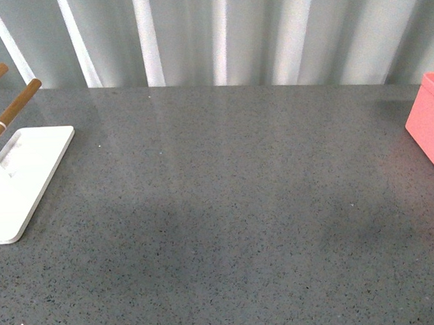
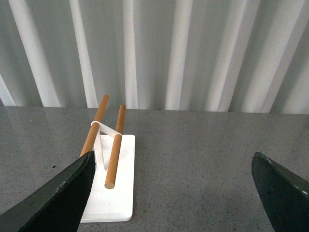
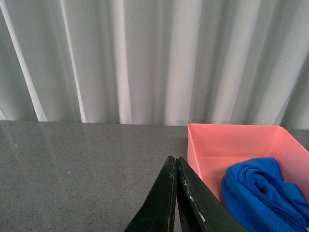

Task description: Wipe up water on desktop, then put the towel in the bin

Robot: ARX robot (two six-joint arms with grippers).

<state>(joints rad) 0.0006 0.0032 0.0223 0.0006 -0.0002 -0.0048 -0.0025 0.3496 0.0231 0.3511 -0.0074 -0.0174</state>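
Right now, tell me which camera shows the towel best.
The right wrist view: the blue towel lies bunched inside the pink bin, just past the closed right gripper. The front view shows only the bin's edge and no towel; the left wrist view shows neither.

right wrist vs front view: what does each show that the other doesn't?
Only the right wrist view shows the towel, bunched inside the bin, and the right gripper with its fingers pressed together, holding nothing. Only the front view shows the white stand with its wooden pegs at the left side. Both share the desktop, the pale curtain behind it, and the bin, which the front view cuts to a corner at its right edge.
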